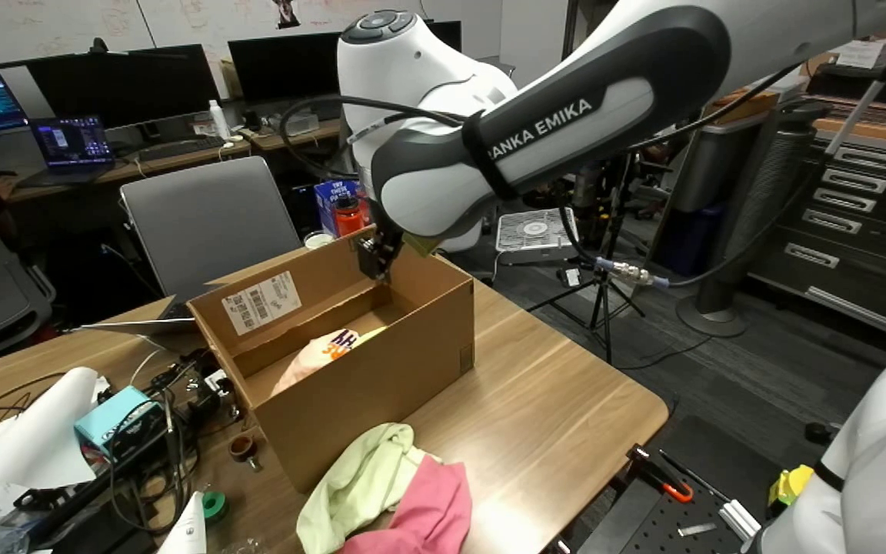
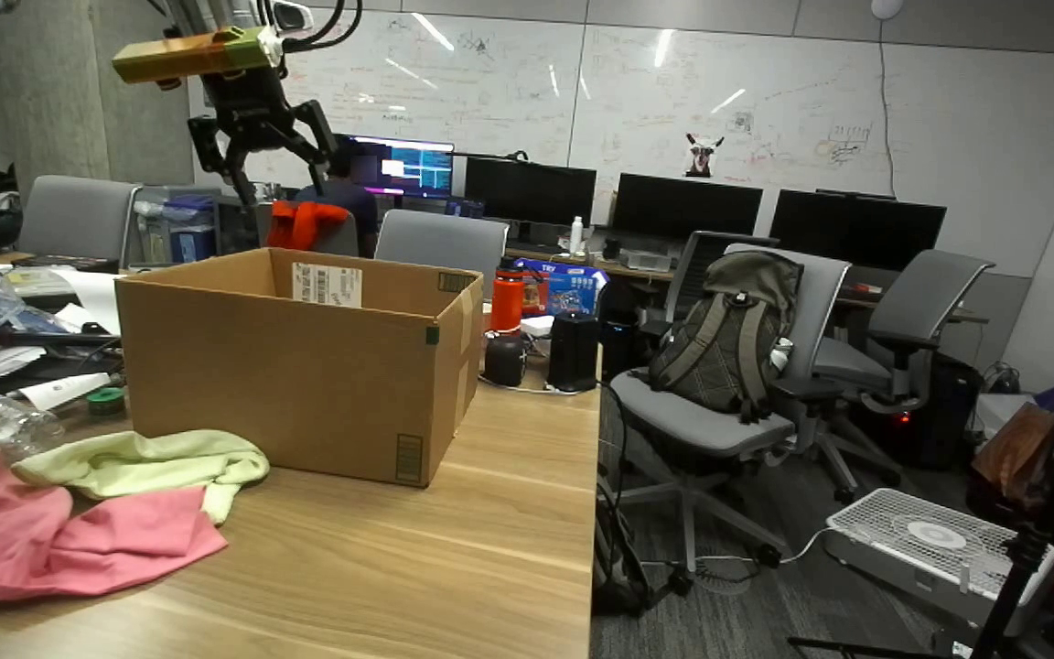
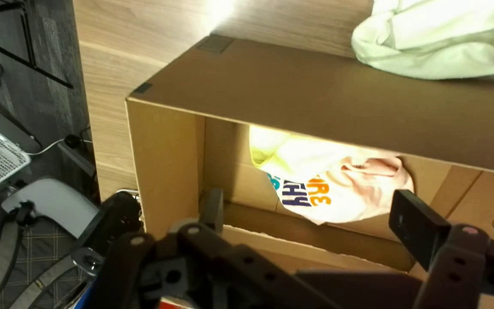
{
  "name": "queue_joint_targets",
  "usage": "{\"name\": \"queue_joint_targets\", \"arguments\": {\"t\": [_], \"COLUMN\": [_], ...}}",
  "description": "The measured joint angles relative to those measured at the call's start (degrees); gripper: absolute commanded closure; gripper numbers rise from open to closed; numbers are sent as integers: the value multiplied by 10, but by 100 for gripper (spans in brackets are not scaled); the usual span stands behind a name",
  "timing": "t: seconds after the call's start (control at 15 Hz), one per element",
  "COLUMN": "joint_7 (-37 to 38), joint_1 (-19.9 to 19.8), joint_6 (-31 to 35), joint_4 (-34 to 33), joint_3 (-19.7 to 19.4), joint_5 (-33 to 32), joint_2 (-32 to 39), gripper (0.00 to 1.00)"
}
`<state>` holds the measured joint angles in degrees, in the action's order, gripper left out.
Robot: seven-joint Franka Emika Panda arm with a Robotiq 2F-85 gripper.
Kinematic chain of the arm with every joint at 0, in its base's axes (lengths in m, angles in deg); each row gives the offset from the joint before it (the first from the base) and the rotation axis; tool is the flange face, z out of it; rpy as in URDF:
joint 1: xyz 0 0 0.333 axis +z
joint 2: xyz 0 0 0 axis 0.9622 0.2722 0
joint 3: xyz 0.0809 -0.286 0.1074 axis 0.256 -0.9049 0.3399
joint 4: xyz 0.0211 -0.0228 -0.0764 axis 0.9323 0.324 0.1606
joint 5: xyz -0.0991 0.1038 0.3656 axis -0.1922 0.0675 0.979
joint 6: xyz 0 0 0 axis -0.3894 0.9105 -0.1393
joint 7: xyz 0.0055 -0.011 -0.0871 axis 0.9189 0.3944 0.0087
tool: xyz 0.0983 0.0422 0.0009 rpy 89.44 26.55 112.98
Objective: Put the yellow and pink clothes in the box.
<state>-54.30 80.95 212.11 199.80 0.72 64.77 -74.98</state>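
An open cardboard box [image 1: 366,408] stands on the table; it shows in the exterior view [image 2: 280,366] and the wrist view [image 3: 315,86]. Inside lie a pale pink cloth with coloured letters [image 3: 350,193] and a yellow cloth [image 3: 279,150], partly hidden by the box wall. Outside, against the box's long side, lie a pale yellow-green cloth [image 1: 366,477] [image 2: 152,458] [image 3: 444,43] and a pink cloth [image 1: 431,508] [image 2: 79,549]. My gripper [image 2: 280,183] is open and empty above the box; its fingers [image 3: 313,210] are spread wide in the wrist view.
Cables, paper and a teal box [image 1: 116,423] clutter the table beside the box. An orange bottle [image 2: 507,297] and black devices [image 2: 573,352] stand behind it. A grey chair [image 1: 212,215] is at the far side. The table edge [image 2: 596,476] runs along one side.
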Motion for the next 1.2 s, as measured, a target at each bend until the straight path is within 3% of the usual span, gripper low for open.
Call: {"name": "queue_joint_targets", "arguments": {"t": [0.53,1.2], "joint_7": [0,-42], "joint_1": [4,24], "joint_6": [-33,-38], "joint_4": [83,170], "joint_3": [3,6], "joint_5": [19,92], "joint_2": [-45,-85], "gripper": [0,0]}}
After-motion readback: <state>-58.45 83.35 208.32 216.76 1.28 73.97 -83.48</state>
